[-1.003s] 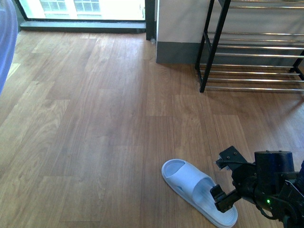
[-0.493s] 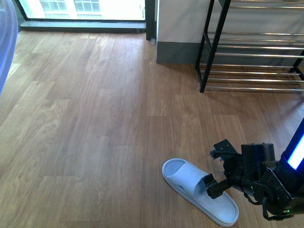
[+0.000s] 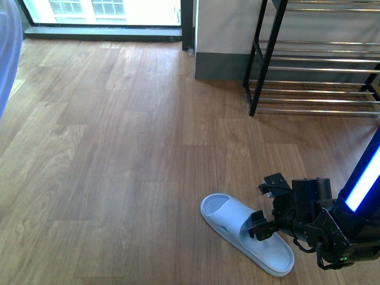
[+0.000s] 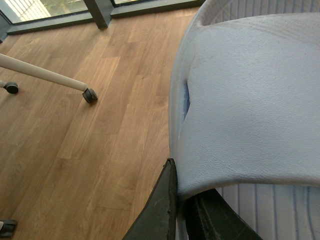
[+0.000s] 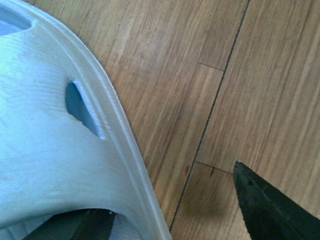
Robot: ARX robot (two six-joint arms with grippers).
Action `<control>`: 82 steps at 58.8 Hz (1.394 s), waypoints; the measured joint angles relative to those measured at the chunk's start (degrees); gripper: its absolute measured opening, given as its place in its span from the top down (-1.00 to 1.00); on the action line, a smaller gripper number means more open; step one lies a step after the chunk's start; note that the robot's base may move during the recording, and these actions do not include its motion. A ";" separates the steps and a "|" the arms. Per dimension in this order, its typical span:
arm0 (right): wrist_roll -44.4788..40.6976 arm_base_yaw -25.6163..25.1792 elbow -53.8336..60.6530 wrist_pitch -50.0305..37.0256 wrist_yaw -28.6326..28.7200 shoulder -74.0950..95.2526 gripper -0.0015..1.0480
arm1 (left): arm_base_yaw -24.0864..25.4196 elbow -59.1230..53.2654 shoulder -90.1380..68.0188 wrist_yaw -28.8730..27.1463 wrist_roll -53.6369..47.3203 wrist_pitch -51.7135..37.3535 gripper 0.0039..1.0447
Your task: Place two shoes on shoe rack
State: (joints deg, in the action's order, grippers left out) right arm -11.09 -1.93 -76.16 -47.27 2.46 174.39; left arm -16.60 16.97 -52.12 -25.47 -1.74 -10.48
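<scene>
On wood-plank floor [image 3: 119, 148], pale slipper [image 3: 228, 217]; rack [image 3: 266, 59] beyond.

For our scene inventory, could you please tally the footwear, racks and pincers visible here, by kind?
Pale blue slippers: 2 (floor slipper, held slipper)
Shoe rack: 1
Pincers: 2 (left pincer, right pincer)
Total: 5

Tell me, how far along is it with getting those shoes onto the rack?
No shoe shows on the shoe rack yet. The left hand grips one pale slipper, lifted. The right hand is open around the strap of the other slipper, lying on the floor. Remaining: close on it, then rack both.
</scene>
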 joint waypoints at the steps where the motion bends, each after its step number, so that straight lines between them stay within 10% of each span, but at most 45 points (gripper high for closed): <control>1: 0.09 0.02 -0.02 0.09 0.02 0.02 -0.18 | 0.00 0.00 0.00 0.00 0.00 0.00 0.97; 28: 2.08 0.79 1.31 -0.35 -3.61 -0.50 0.97 | 0.00 0.00 0.00 0.00 0.00 0.00 0.97; 43: -8.22 -8.31 13.84 -8.22 -9.99 -10.23 0.96 | 0.00 0.00 0.02 0.00 0.00 0.00 0.97; 58: -19.45 -17.75 34.51 -12.52 -3.34 -38.49 0.96 | 0.00 0.00 0.00 -0.02 0.00 0.00 0.97; 82: -19.85 -24.04 56.59 13.03 2.75 -105.33 0.96 | 0.00 0.00 0.00 0.00 0.00 0.00 0.97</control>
State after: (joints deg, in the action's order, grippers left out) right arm -30.94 -25.98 -19.57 -34.24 5.21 69.06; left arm -16.60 16.97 -52.12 -25.47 -1.74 -10.48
